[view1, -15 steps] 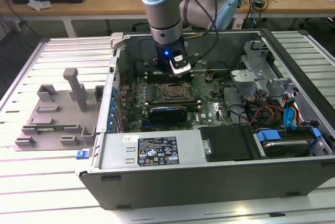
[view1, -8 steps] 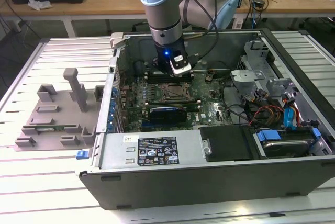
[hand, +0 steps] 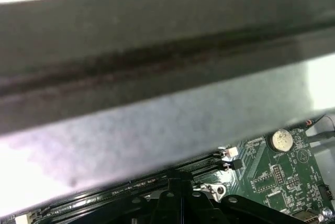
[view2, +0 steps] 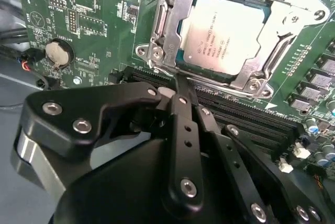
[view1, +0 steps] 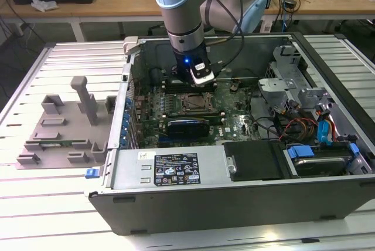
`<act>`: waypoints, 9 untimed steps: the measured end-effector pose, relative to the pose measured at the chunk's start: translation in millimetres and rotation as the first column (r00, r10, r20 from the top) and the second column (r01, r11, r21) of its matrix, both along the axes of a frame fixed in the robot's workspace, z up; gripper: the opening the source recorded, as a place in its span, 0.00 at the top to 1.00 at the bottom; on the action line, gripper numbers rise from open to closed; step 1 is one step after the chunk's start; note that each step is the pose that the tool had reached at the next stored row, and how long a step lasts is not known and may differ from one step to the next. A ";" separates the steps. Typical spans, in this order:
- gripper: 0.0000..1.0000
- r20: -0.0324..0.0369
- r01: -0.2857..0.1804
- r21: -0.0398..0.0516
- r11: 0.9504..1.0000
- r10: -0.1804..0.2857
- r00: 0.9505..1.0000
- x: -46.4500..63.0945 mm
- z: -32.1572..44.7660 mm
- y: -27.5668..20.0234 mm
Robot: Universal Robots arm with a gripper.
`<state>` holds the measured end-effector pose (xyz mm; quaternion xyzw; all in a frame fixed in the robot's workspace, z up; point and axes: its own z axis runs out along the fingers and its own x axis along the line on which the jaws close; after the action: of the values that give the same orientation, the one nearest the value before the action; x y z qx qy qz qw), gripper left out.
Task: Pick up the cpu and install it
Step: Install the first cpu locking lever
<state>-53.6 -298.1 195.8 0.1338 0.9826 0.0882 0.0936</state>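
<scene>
You're working inside an open computer case [view1: 176, 204] on a slatted metal table [view1: 47, 216]. The claw [view2: 180, 80], clenched on nothing, sits over the memory slots [view2: 251, 124]. Just beyond its tip, the cpu [view2: 227, 35] lies seated in the socket frame [view2: 172, 20].

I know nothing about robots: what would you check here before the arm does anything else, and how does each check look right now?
1. Chip seated in its socket: ok; the cpu lies flat inside the metal socket frame.
2. Gripper empty: ok; the gripper is shut with nothing between its fingers.
3. Gripper clear of the chip: ok; its tip sits at the frame's edge, over the memory slots.
4. Socket frame clamped down: cannot tell.
5. Chip corners lined up: cannot tell.
</scene>
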 end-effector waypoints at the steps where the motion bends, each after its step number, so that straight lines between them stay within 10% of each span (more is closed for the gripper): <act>1: 0.89 0.000 0.000 0.001 1.000 0.000 1.000 0.1 0.8 0.2; 9: 0.89 0.000 0.001 -0.024 1.000 -0.001 1.000 0.0 16.5 0.0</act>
<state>-53.7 -298.1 212.4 0.1330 0.9836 0.0763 0.0952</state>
